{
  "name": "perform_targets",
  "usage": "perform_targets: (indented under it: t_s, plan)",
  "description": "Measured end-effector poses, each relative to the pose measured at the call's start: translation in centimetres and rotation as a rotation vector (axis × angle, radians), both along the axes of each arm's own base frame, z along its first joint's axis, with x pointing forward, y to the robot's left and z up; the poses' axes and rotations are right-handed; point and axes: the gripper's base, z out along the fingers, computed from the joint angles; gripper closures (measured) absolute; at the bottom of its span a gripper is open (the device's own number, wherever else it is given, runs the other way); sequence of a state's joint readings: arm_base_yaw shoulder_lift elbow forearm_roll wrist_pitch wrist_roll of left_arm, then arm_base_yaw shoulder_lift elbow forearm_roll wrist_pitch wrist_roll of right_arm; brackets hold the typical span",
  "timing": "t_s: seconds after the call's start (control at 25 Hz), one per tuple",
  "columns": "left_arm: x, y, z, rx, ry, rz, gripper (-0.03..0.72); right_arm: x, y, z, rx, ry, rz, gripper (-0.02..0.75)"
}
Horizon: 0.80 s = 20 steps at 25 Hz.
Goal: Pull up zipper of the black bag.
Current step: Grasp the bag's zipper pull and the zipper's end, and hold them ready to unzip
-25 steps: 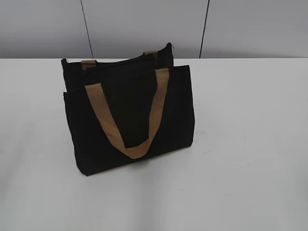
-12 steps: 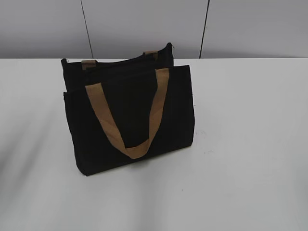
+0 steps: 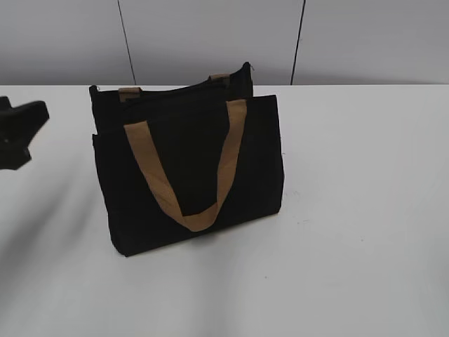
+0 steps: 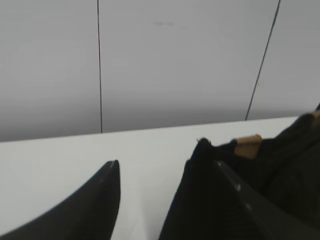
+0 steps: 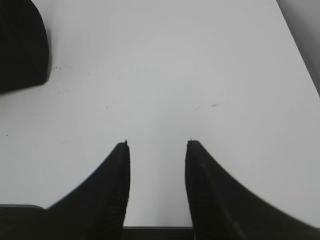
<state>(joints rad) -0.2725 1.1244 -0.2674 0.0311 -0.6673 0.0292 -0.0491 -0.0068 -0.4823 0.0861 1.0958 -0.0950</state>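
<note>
The black bag stands upright on the white table, its tan front handle hanging down over the front panel. The zip track runs along the top edge; I cannot make out the zipper's silver slider in any view. My left gripper is open at the left edge of the exterior view, apart from the bag's left end. In the left wrist view its open jaws face the bag's left end. My right gripper is open and empty over bare table, with a bag corner far off.
A grey panelled wall stands behind the table's far edge. A tan piece of the rear handle shows at the bag's top. The right gripper is out of the exterior view.
My left gripper has come into the exterior view from the left edge. The bag has not moved.
</note>
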Motion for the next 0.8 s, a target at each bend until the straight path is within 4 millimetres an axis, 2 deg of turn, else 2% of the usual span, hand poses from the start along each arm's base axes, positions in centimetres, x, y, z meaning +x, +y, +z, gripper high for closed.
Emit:
perform_targets:
  t_s: [0.4,0.56,0.8]
  plan:
    - [2.0,-2.1,-6.1,0.079,0.206,-0.156,0.260,0.0,0.0,0.0,0.001,0.000,0.000,0.443]
    - [2.2,-2.4,-7.8,0.108,0.273,-0.187,0.260,0.0,0.0,0.0,0.001,0.000,0.000,0.443]
    - [2.2,-3.1,-9.3,0.178,0.278,-0.285,0.260,0.0,0.0,0.0,0.001,0.000,0.000,0.443]
